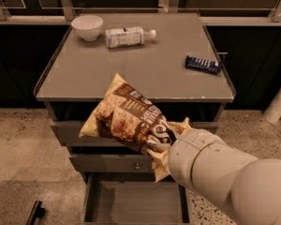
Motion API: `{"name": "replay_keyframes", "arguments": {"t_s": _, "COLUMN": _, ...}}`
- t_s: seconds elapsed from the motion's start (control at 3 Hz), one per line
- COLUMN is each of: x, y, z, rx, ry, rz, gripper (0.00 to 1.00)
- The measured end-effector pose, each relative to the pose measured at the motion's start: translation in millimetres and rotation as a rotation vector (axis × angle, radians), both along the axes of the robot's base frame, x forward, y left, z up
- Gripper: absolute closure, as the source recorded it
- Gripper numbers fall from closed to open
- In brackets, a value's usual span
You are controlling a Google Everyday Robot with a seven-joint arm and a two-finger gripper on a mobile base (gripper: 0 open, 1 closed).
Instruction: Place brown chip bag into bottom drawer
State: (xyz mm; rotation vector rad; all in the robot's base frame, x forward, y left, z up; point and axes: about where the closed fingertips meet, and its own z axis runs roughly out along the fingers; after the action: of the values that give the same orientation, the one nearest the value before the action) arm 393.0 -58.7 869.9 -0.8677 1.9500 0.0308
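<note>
gripper [163,149] is clamped on the brown chip bag [129,118] by its right end, bag sticking up-left, open bottom drawer [131,203] sits straight below it

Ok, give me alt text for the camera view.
The gripper holds the brown chip bag in front of the cabinet, above the open bottom drawer. On top sit a white bowl, a bottle on its side and a dark blue bar.
</note>
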Motion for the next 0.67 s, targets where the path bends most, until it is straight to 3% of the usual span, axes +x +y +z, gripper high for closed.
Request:
{"name": "replay_keyframes", "arguments": {"t_s": 0.33, "x": 15, "y": -28, "z": -50, "rx": 0.115, "ry": 0.063, "rz": -0.03, "gripper": 1.0}}
{"name": "replay_keyframes", "arguments": {"t_s": 0.67, "x": 17, "y": -41, "z": -95, "rx": 0.271, "ry": 0.133, "rz": -0.038, "gripper": 1.0}}
